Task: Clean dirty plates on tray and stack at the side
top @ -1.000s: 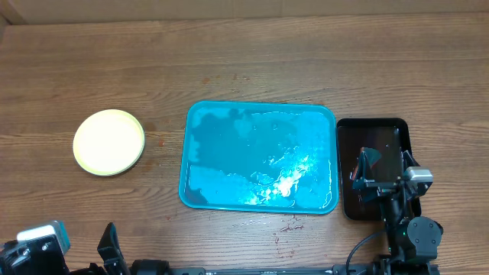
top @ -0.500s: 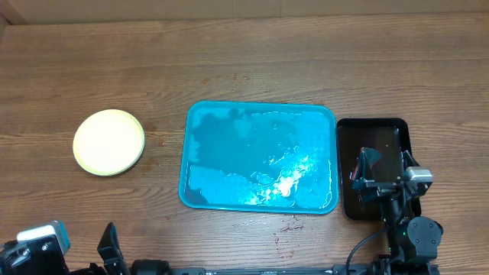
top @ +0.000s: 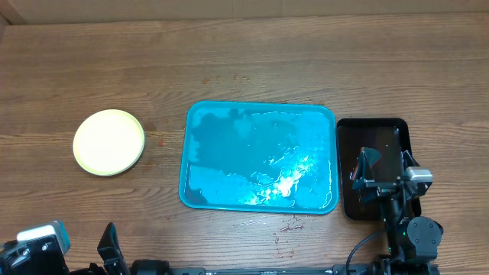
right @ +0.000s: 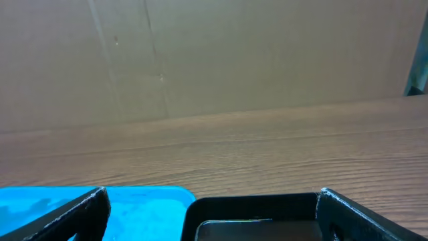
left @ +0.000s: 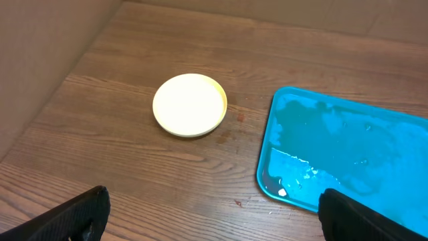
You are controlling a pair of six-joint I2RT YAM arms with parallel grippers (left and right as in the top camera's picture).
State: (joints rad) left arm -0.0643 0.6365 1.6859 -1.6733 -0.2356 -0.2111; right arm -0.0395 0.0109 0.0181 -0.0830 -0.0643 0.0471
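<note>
A: Left wrist view: tray (left: pixel 334 154) runs off the right and bottom edges. Left gripper (left: pixel 214 207) shows only two fingertips, at the bottom corners.
B: Right wrist view: same tray and the black tray (right: pixel 254 204) are cut by the bottom edge. Pale yellow plate (top: pixel 108 142): cannot tell whether others lie beneath.

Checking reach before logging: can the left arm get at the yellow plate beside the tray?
Probably yes: the left gripper is open, and only bare table lies between it and the plate.
</note>
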